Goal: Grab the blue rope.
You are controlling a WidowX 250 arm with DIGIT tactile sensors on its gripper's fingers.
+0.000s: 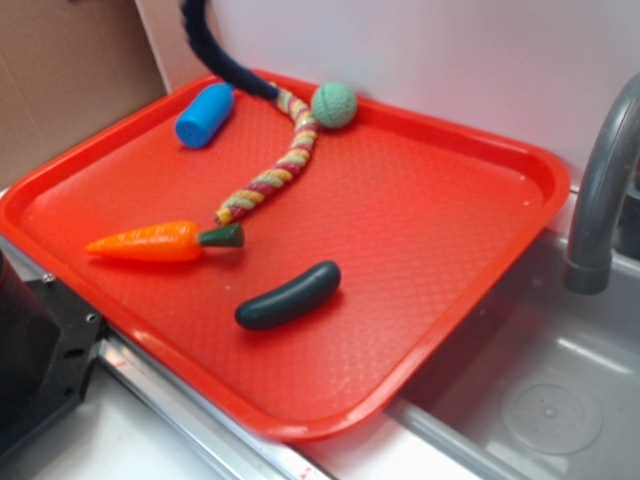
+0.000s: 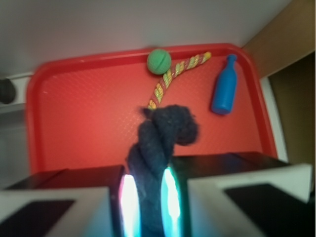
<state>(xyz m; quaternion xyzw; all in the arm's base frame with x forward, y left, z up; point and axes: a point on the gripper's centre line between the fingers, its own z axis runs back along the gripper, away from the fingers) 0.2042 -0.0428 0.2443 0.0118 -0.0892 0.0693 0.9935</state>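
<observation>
The gripper (image 2: 147,197) pinches the blue rope (image 2: 158,143), lifted above the red tray (image 2: 74,98). The separate braided rope (image 2: 170,76) lies on the tray.

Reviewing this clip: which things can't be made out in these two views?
- Gripper: out of frame in the exterior view; the top edge cuts off the blue rope.
- Rope's far end: wrist view, blurred, cut end unclear.
- Carrot and dark cucumber: missing from the wrist view, behind fingers.
- Faucet: cropped at the right edge.
</observation>
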